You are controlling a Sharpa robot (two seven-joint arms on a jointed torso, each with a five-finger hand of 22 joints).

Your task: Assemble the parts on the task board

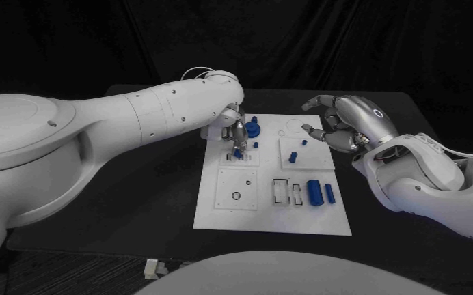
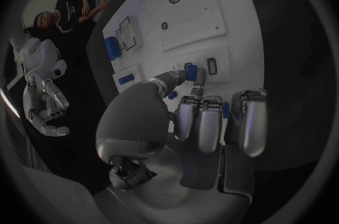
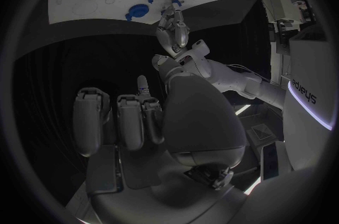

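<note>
A flat white rectangular task board (image 1: pixel 273 203) is seen lying in the middle of the black tabletop (image 1: pixel 128 192). The silver many-fingered left hand (image 1: pixel 234 133) is held over the board's far left part, its fingers (image 2: pixel 196 80) pointed down at a small raised white oblong plate (image 1: pixel 240 158). A small blue peg (image 2: pixel 191 70) is pinched between the thumb and a fingertip, just above that plate; the remaining fingers are curled in beside it. Just beside this hand, on the far side, a round blue gear-like piece (image 1: pixel 253 129) is seen on the board.

The silver many-fingered right hand (image 1: pixel 345 128) is held above the board's far right corner, apart from the surface. Its fingers (image 3: pixel 131 119) are loosely curled and set apart, and nothing is held in them.

On a second raised white plate (image 1: pixel 305 153), small blue pegs (image 1: pixel 296 155) are seen standing. Nearer the robot, a blue cylinder (image 1: pixel 314 192) lies on the board's right part, with a slimmer blue bar (image 1: pixel 330 194) just beside it and empty rectangular outlines (image 1: pixel 282 191) on its other side. A white square plate with a ring marking (image 1: pixel 236 188) is placed on the near left part.
</note>
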